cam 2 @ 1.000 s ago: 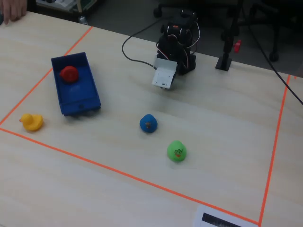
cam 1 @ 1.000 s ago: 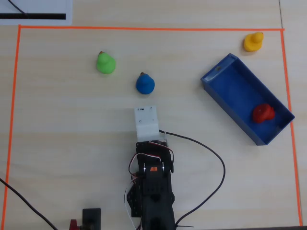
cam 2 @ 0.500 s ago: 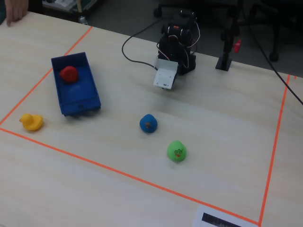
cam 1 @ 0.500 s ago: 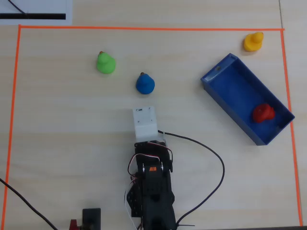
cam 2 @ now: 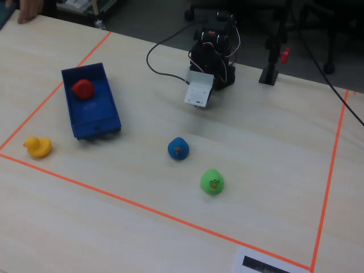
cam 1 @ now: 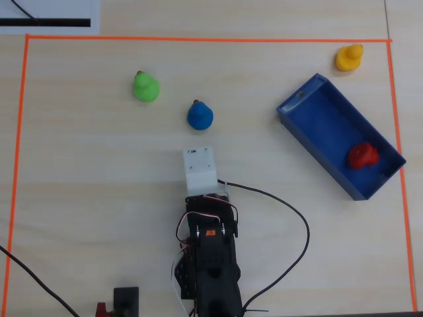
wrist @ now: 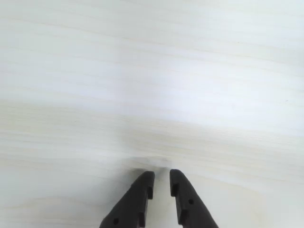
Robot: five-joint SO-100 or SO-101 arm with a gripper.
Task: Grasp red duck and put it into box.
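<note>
The pale wooden surface (cam 1: 99, 198) carries an orange tape border (cam 1: 198, 39), and everything else is placed here by the box (cam 1: 310, 99). This long blue tray lies at an angle near the right side of the tape in the overhead view. The arm (cam 1: 210, 264) sits folded well to the box's lower left, and its pincer (wrist: 161, 179) hangs low over bare wood in the wrist view, the two dark tips narrowly apart with nothing between them. The red duck (cam 1: 362, 156) rests inside the box, toward its lower-right end. The yellow duck (cam 1: 348, 58) stands just above the box, outside it. The blue duck (cam 1: 199, 115) and green duck (cam 1: 145, 87) sit well left of it.
</note>
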